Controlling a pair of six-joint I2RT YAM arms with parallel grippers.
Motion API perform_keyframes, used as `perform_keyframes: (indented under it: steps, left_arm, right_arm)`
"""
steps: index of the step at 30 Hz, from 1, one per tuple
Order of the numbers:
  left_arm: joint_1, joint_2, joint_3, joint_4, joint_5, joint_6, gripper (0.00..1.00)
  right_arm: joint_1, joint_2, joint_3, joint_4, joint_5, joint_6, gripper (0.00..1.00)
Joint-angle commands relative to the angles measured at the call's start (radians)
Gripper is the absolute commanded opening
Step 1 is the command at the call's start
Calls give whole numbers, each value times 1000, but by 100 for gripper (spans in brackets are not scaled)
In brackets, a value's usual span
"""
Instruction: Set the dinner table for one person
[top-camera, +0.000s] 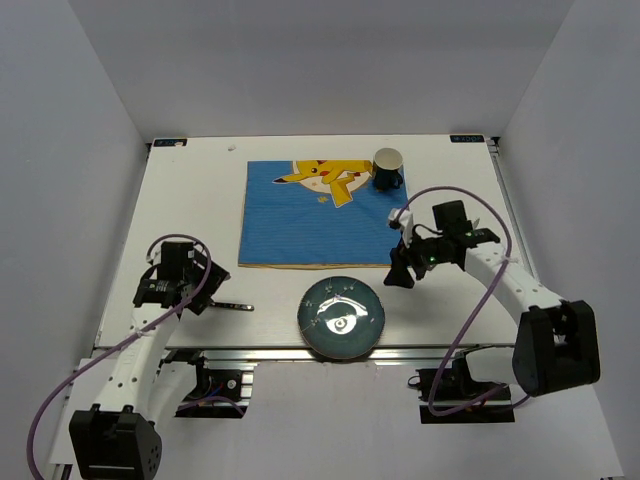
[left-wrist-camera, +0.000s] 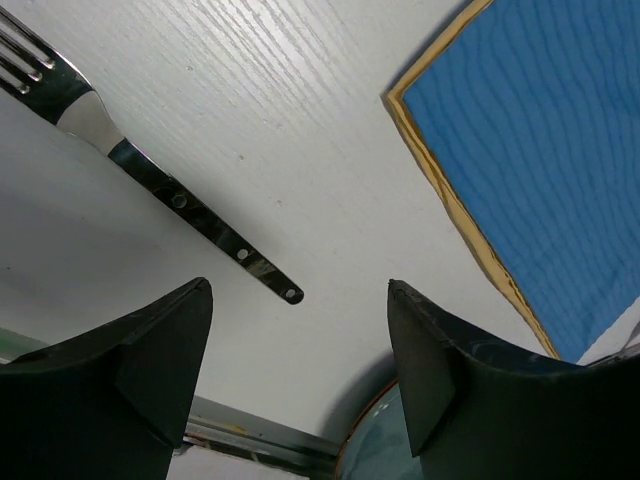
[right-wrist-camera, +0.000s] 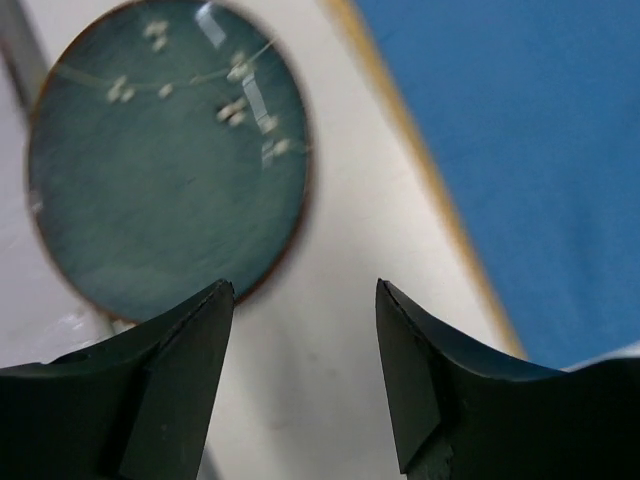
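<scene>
The white dinner table (top-camera: 190, 200) fills a white-walled booth. At its front edge sits a teal plate (top-camera: 342, 318). The left gripper (left-wrist-camera: 300, 290) gapes wide, empty, over a fork (left-wrist-camera: 180, 200). The right gripper (right-wrist-camera: 305, 290), partly open and empty, hovers between plate and blue placemat (top-camera: 300, 225). A mug (top-camera: 388, 168) stands on the placemat's far right corner.

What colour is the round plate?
The plate is dark teal with a thin brown rim; the right wrist view shows it best.
</scene>
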Motion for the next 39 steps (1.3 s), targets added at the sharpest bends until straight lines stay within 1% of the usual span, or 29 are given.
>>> perform_keyframes:
  steps: [1,2,6,9,13,19,23,26,27,30,32,33,34,38,39]
  left_arm:
    - [-1,-21,8,11,29,71,80]
    - [-1,-28,0,36,71,80,81]
    - [-1,-90,-47,108,146,96,84]
    - [-1,-140,-68,169,190,85,88]
    - [-1,-163,-97,221,238,73,89]
    - [-1,-172,-86,241,255,76,90]
    - [-1,-163,-80,263,270,79,91]
    - [-1,-156,-83,290,290,76,92]
    - [-1,-155,-81,295,293,73,92]
    - [-1,-155,-77,309,298,73,92]
    - [-1,-152,-72,310,299,73,92]
    - [-1,-150,-72,312,301,73,92]
    - [-1,-149,-72,314,304,73,93]
    - [-1,-149,-69,323,310,73,93]
    - [-1,-150,-69,324,312,73,93]
  right_arm:
    - [45,52,-33,-97,-101,-8,64]
    - [51,68,-36,-76,-109,19,65]
    - [68,172,-7,-62,-155,50,63]
    - [74,259,21,-64,-165,55,61]
    - [77,361,39,-42,-172,76,61]
    - [80,436,56,19,-175,145,58]
    - [85,447,38,65,-172,174,57]
    - [86,471,33,78,-187,193,49]
    - [86,482,38,73,-199,193,41]
    - [86,511,49,61,-198,197,31]
    - [88,516,49,65,-187,205,29]
    - [86,514,49,70,-178,213,26]
    - [86,514,47,73,-173,216,24]
    - [86,508,55,78,-164,220,11]
    - [86,504,58,73,-173,219,4]
